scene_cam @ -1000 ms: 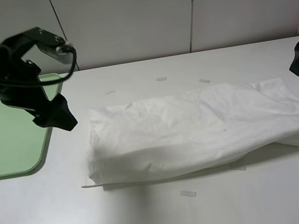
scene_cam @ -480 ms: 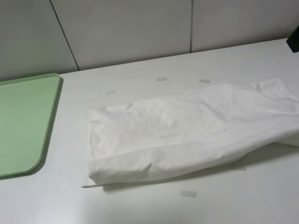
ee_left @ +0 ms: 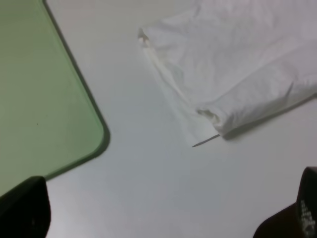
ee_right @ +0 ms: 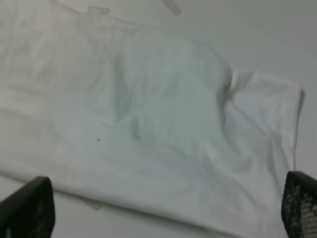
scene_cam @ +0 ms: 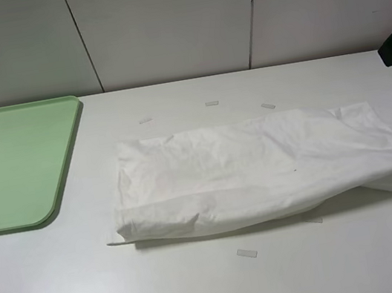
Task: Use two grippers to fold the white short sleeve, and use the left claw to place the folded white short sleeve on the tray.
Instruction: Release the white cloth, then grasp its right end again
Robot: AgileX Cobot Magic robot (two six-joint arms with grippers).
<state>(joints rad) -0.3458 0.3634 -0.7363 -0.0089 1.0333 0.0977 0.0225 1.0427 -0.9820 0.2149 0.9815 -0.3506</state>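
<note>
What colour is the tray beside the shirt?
The tray is plain light green, clearest in the exterior high view.

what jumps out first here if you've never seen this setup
The white short sleeve catches the eye first: a long, crumpled band of cloth lying across the middle and right of the white table. Next is the green tray at the table's left edge, apart from the cloth. A few small pale strips lie scattered around the garment.
</note>
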